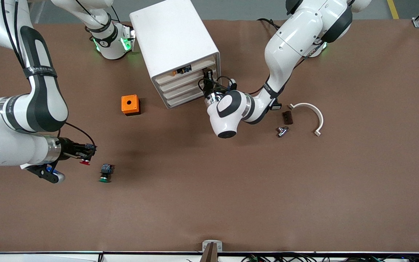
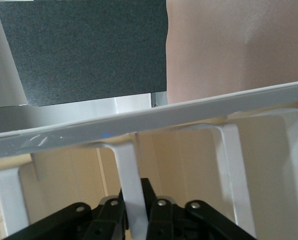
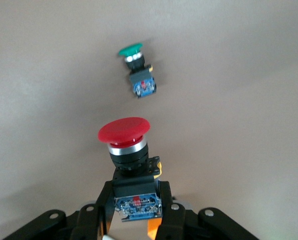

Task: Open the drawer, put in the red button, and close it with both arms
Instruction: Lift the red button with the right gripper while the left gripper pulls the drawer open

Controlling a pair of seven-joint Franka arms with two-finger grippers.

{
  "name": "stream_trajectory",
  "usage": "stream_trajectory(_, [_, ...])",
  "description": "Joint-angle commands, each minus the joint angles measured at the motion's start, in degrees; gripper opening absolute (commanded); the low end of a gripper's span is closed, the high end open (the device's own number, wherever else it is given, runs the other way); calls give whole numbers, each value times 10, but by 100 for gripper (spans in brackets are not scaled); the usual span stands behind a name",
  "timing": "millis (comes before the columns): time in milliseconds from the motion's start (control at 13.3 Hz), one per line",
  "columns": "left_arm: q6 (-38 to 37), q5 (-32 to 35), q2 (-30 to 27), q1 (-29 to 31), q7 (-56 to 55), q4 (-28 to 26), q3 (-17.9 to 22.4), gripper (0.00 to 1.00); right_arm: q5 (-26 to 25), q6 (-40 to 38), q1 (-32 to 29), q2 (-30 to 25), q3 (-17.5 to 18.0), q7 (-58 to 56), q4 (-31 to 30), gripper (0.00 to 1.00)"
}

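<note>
Brown table (image 1: 231, 189); right hand (image 1: 86, 154) grips red button (image 1: 84, 162).

red button (image 3: 124, 131); green button (image 3: 130, 50); orange box (image 1: 130, 104); white cabinet (image 1: 169, 36)

On the right arm (image 1: 38, 69), a black band carries pale lettering, though only scraps come through, something like "…NJEED FOR…", too broken to trust. Nothing else anywhere on the table or cabinet carries writing that can be read.
</note>
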Motion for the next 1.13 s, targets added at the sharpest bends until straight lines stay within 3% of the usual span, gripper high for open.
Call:
stream_trajectory(0, [-7,-16,2,2,-2,2,0,6,11,-35,28,-35,-1,72,-8,11])
stream_trajectory(603, [0,-17,8,42,-2,5,6,8,34,-102,96,-80,-2,239,-9,12])
stream_trajectory(1054, [9,-42,14,87,-3,8,7,11,60,-102,171,-83,-2,370,-19,12])
